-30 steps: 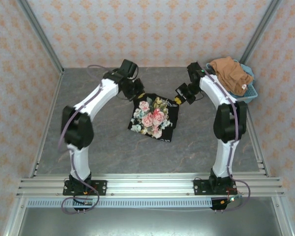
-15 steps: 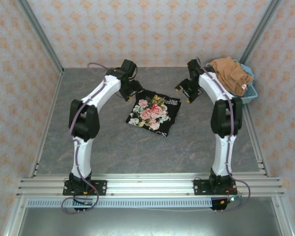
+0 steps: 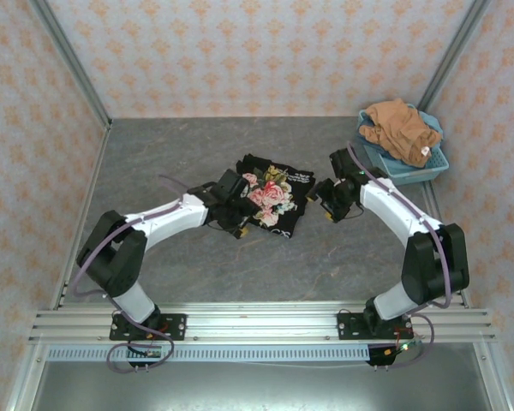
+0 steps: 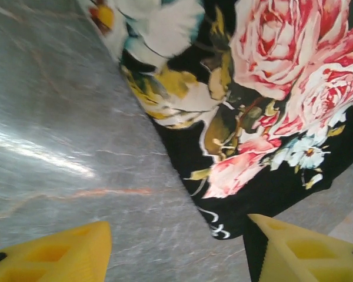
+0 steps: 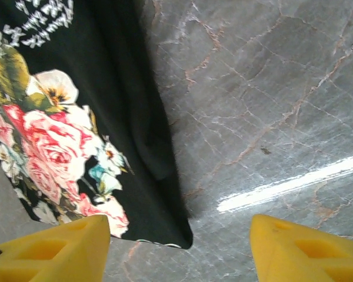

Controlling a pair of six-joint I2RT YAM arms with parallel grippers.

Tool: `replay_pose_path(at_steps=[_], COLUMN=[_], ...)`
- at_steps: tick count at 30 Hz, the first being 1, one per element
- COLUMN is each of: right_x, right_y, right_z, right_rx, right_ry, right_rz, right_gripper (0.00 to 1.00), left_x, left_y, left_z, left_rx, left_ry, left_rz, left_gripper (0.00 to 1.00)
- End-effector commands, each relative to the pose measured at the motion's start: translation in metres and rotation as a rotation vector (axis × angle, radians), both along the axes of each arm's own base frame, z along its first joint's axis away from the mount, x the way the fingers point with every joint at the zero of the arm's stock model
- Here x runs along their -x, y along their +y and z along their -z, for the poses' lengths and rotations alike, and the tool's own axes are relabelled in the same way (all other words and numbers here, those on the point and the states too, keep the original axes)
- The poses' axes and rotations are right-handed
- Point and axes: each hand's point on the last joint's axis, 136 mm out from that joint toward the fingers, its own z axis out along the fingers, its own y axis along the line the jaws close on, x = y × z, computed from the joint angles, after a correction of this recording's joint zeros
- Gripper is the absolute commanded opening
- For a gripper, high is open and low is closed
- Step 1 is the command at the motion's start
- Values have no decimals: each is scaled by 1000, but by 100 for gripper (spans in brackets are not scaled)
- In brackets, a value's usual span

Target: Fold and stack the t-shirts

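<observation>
T-shirt number one, the black floral t-shirt point(image 3: 272, 195), lies as a flat packet in the middle of the table point(image 3: 154, 163), close to square and turned a little askew. I can't pick out a clear long axis.

Nearest us, the left gripper point(image 3: 237, 212) sits low at the packet's near-left edge. Its wrist camera shows the left gripper point(image 4: 176, 255) spread wide and holding nothing, with yellow fingertips point(image 4: 53, 258) flanking bare table and the near corner of the cloth point(image 4: 270, 106).

Across from it, the right gripper point(image 3: 325, 204) sits just beside the right edge. It too is spread wide and empty point(image 5: 176, 252), with the shirt's corner point(image 5: 76, 117) poking between its fingers.

So the shirt lies between the two tools, inward of each. The left looks the nearer, right at the hem.

Farther back at the right, the orange-brown t-shirt point(image 3: 400, 127) is heaped unfolded in the blue basket point(image 3: 411, 167). The right arm is plainly the closer one there, and I judge that shirt is next.
</observation>
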Motion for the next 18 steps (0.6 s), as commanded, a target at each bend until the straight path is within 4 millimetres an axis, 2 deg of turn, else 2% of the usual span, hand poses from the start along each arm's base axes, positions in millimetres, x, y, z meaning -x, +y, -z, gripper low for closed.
replay_pose_path(at_steps=[1,3,6,8,11,13,18], right_x=[-2,-1,1,5,10,15,33], right_y=[-2,-6,-22,-40,-62,-74,-94], right_z=[-9,-11,-17,-26,-50,-69,-110], right_rx=[7,33,96,164,230,243,236], right_ry=[-46,-46,-41,-46,-99,-164,-301], right_rz=[0,-3,26,66,142,202,322], right_gripper=[62,62,64,66,71,74,76], left_x=[-37,-39,-44,-48,-47,-49,-65], left_y=[-23,-30,-44,-52,-68,-79,-97], left_z=[-36,-47,-62,-54,-38,-28,-25], left_rx=[59,-43,-248,-428,-552,-593,-724], left_ry=[-102,-113,-150,-174,-193,-218,-328], left_rz=[-59,30,252,422,608,682,786], left_gripper=[57,55,48,46,49,51,57])
